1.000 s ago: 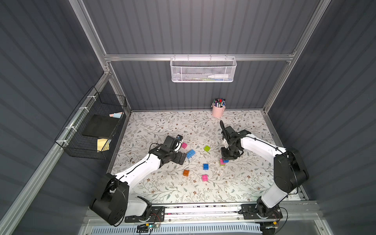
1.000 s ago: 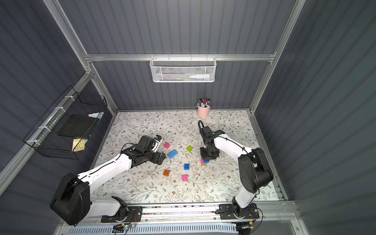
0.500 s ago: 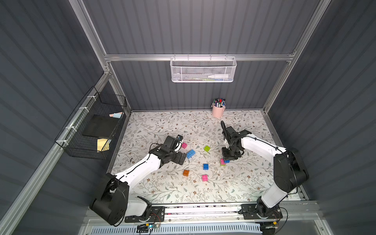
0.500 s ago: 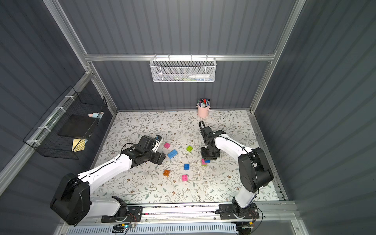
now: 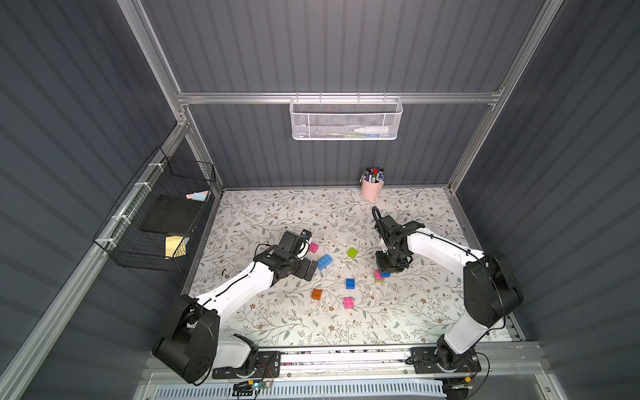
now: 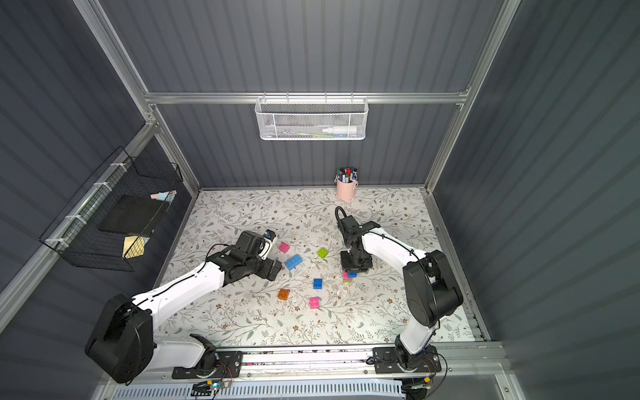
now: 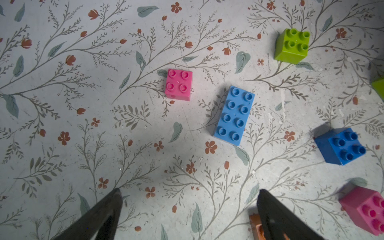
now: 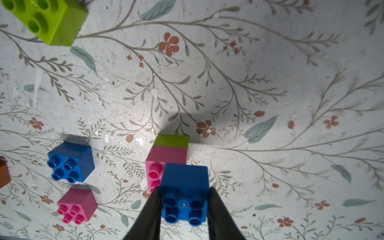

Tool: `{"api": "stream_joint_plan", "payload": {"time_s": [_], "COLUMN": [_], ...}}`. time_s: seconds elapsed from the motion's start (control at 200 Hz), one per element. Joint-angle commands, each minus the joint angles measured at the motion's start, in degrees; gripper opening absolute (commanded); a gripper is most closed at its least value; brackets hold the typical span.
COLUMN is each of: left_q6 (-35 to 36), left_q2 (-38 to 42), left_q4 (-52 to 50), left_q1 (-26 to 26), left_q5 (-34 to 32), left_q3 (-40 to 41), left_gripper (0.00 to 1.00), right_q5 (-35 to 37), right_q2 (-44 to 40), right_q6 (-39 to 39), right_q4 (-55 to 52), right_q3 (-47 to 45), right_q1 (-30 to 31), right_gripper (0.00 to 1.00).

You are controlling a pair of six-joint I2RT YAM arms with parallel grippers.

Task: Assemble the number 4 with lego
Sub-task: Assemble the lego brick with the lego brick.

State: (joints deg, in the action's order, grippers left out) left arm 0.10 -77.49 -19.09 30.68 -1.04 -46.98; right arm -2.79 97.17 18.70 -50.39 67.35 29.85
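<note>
My right gripper (image 8: 184,199) is shut on a blue square lego brick (image 8: 185,187), studs facing the camera. That brick overlaps half of a pink brick (image 8: 164,160) stacked on a lime green one (image 8: 171,140); I cannot tell whether it is pressed on. In both top views this small stack (image 5: 380,275) (image 6: 348,276) sits just in front of the right gripper (image 5: 391,265). My left gripper (image 7: 188,190) hangs open above the mat, nothing between its fingers, near a long blue brick (image 7: 234,115) and a pink brick (image 7: 178,84). No finished number 4 shows.
Loose bricks lie mid-mat: lime green (image 5: 352,252), blue square (image 5: 350,284), orange (image 5: 316,294), pink (image 5: 348,302). The orange brick (image 7: 256,227) peeks out beside one left finger. A pink pen cup (image 5: 371,188) stands at the back wall.
Almost nothing: the right wrist has shifted very slightly over the stack with the blue brick. The left arm and the loose bricks have stayed put.
</note>
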Motion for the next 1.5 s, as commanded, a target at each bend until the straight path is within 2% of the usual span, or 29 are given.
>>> {"api": "stream_joint_plan", "payload": {"time_s": [0.0,0.315,0.51,0.87,1.226,1.356,1.431,1.496], "left_q6": [1.19,1.24,1.21,0.80,-0.43,4.17,7.11,11.21], "left_q2": [-0.64,0.24,0.39,1.01,-0.54,-3.83,-8.30,-12.37], "left_q4": [-0.44,-0.41,-0.02,-0.70,-9.84,-11.00,-13.04,-14.84], "left_q1": [0.34,0.35,0.35,0.77,6.29,6.50,6.46,6.45], "left_q5": [-0.37,-0.72,-0.72,-0.29,-3.09,0.20,5.09,6.15], "left_q3": [-1.58,-0.97,-0.98,-1.16,-4.36,-7.59,-11.55,-14.90], "left_gripper": [0.99,1.00,1.00,1.00,0.99,0.93,0.87,0.85], "right_q5": [0.41,0.07,-0.62,-0.85,-0.11,-1.45,-2.20,-2.56], "right_q2": [3.12,1.89,0.84,-2.25,-9.20,-10.82,-11.36,-12.00], "right_q6": [1.38,2.31,2.39,2.48,1.48,0.67,0.25,-0.13], "right_q4": [-3.03,-3.74,-4.34,-6.24,-8.74,-8.04,-7.96,-8.05], "right_q3": [-1.37,0.65,2.20,5.39,3.86,1.64,1.03,0.64], "right_q1": [0.63,0.54,0.39,0.03,-0.73,-1.84,-2.49,-2.92], "right_gripper": [0.36,0.51,0.63,0.63,0.67,0.67,0.67,0.68]}}
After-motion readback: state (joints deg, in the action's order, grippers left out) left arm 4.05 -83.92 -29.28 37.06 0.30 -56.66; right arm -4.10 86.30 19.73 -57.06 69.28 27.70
